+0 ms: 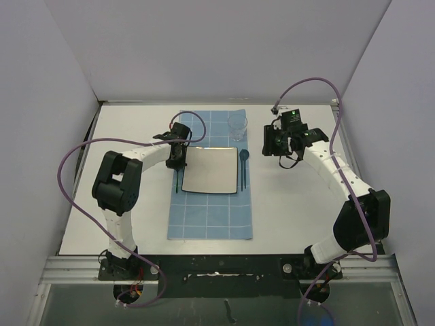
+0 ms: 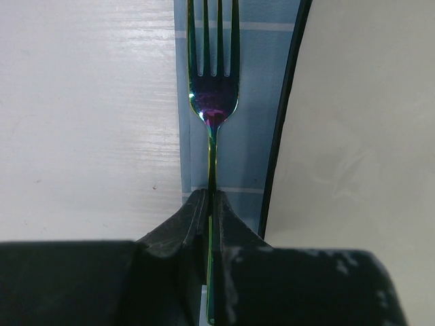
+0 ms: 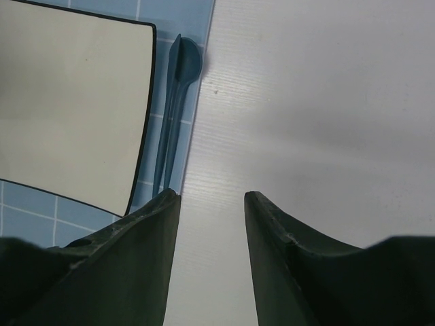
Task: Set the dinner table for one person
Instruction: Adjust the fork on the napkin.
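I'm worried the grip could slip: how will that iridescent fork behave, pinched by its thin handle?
The fork looks like glossy metal, so it is probably stiff but slippery. The left gripper pinches only its narrow handle, with most of its length sticking out ahead, so it might pivot if bumped. Thin and flat, it is likely light.

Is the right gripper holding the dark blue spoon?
No, the right gripper is open and empty; the dark blue spoon lies on the blue gridded mat.
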{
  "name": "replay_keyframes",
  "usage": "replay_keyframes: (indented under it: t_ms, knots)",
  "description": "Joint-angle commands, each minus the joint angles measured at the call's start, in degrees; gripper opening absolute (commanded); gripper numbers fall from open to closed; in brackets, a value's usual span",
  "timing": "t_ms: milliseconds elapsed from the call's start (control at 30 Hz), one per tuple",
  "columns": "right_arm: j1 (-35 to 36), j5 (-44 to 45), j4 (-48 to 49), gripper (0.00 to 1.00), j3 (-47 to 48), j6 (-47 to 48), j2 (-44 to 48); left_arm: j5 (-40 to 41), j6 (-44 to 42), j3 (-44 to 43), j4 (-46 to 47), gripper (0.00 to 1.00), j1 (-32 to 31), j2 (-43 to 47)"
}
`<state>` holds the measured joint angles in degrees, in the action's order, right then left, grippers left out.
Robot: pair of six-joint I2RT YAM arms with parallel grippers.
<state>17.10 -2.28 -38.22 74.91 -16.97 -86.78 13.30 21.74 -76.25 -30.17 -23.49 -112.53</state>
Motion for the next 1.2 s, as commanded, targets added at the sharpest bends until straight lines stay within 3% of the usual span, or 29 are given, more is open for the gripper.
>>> replay_keyframes:
  t_ms: [0,300,433,700,1167]
  knots:
    - [-0.62,-0.69,1.76,0.44,-0.33,-0.10,3.02,0.33,-0.95,-0.61,0.66,0.00,-0.25,-0.86]
    - [-0.79,-1.29,2.01,0.44,-0.82,-0.21,3.47,2.25,-1.03,-0.74,-0.31,0.00,-0.48,-0.79]
    - [-0.90,-1.94,2.09,0.45,-0.82,-0.11,3.55,3.73,-1.23,-0.86,-0.93,0.07,-0.60,0.11]
    - [-0.84,-2.72,1.78,0.45,-1.45,-0.20,4.72,6.60,-2.11,-0.76,-1.26,0.07,-0.42,4.85]
    - [-0.84,-3.60,1.22,0.45,-2.95,-0.48,7.19,4.73,-3.57,1.17,-0.89,0.04,-1.01,12.12]
